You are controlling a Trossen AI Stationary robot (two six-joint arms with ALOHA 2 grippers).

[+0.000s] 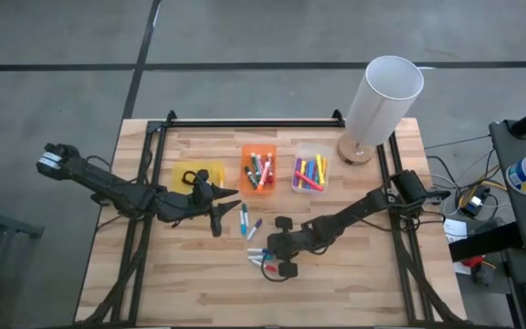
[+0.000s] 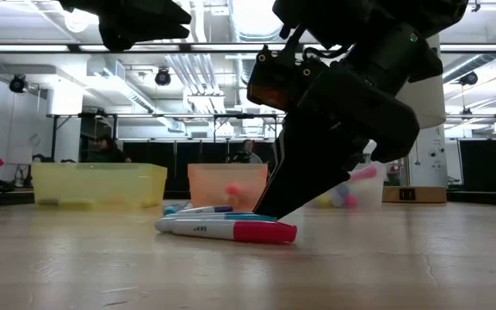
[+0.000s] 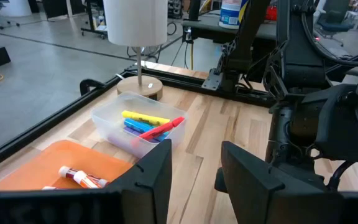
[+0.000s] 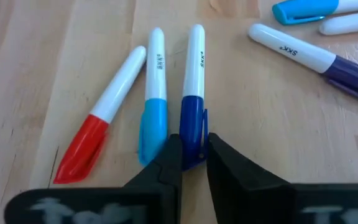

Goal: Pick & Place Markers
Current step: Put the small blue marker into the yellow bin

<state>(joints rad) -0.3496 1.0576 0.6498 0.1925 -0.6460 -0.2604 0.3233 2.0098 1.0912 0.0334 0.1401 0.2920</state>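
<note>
Right wrist view: I'm at the grasp step. My right gripper (image 4: 193, 152) has its fingertips clamped on the cap end of the dark-blue-capped marker (image 4: 193, 93), which lies flat on the wooden table (image 4: 55, 56). The white barrel points away from me, and the cap sits between my jaws.

The light-blue-capped marker (image 4: 154, 106) is just beside it, touching my finger or nearly so. The red-capped marker (image 4: 98, 127) lies one further out. A purple-capped marker (image 4: 316, 59) sits apart.

High view puts my right gripper (image 1: 277, 260) over that cluster at the front of the table. The left gripper (image 1: 222, 206) waits near the yellow bin (image 1: 197, 172), fingers apart and empty.

Next, as I judge it, is a straight lift without dragging the light-blue neighbour, then a carry to the clear bin (image 1: 310, 170) or orange bin (image 1: 259, 167). I can't tell which bin takes blue.
</note>
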